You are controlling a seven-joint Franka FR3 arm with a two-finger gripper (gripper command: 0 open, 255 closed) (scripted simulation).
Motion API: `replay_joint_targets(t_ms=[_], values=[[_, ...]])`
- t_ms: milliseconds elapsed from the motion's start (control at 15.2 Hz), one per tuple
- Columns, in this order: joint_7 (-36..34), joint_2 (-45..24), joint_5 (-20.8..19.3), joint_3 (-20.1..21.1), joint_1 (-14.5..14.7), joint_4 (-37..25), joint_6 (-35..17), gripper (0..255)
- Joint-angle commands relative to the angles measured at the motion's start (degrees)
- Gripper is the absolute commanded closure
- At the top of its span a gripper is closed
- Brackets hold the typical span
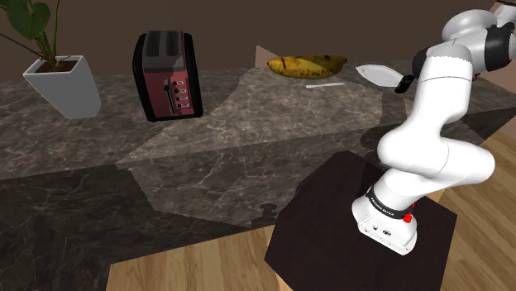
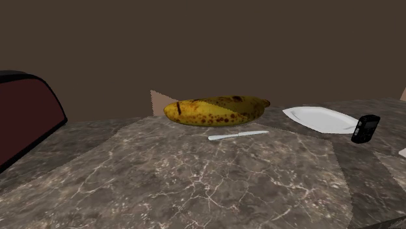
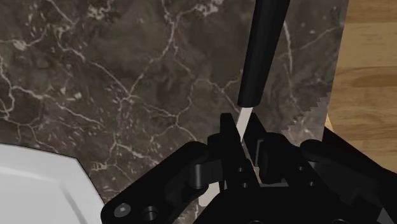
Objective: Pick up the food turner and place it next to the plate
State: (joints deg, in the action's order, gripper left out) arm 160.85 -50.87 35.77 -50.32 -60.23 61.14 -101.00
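Here, the all-black gripper [image 3: 243,137] is pinching the food turner [image 3: 263,54]: we see its two fingers [image 3: 226,146] pressed against the thin pale shank, while the black tapered handle extends away from them over the dark veined counter [image 3: 127,83]. The turner lies between the white plate [image 3: 38,184], whose rim shows on one side of the fingers, and the counter edge that borders the wooden floor [image 3: 369,70] on the other. We cannot tell whether the turner rests on the counter or hangs just above it.

In the shoulder view the plate sits near the counter's back edge, toward its right end, just beside the white arm [image 1: 430,124]. A spotted yellow banana [image 1: 306,64] lies along the same back edge. A slim white utensil [image 1: 325,84] lies just in front of it, apart from the plate. Toward the counter's left end stand a dark red toaster [image 1: 168,76] and a white planter [image 1: 62,83] holding a green plant [image 1: 33,21].
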Motion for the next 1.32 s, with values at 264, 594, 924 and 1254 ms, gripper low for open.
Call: replay_joint_targets(t_ms=[264, 594, 924, 1254], values=[[0.76, -1.22, 0.84, 0.59, 0.68, 2.90, -3.54, 255], [1.37, -2.22, 1.58, 1.13, 1.17, 5.09, -6.30, 255], [1.37, -2.22, 1.58, 1.13, 1.17, 5.09, -6.30, 255], [1.37, -2.22, 1.58, 1.13, 1.17, 5.09, -6.29, 0]])
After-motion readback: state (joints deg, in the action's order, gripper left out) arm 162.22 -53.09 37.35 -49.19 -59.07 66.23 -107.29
